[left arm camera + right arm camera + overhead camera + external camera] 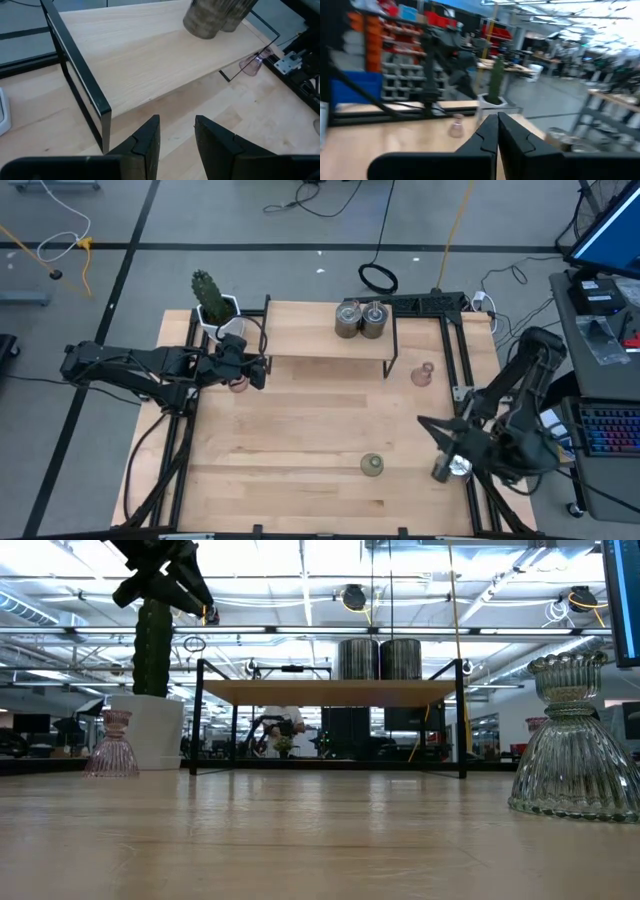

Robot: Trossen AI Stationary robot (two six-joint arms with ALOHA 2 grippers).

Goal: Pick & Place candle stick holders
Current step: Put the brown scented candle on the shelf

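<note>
On the pale wooden desk, my left jaws hang open by the shelf's front edge. My right jaws are closed, empty. Next, I judge: keep moving the right arm.

Holders counted: two metal cylinders, one clear glass, two pink glass, one olive-green. One cactus. One shelf.

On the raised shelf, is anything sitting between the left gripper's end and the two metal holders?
No. In the high view the shelf is bare wood from the left gripper to the two silvery holders; the left wrist view agrees.
</note>
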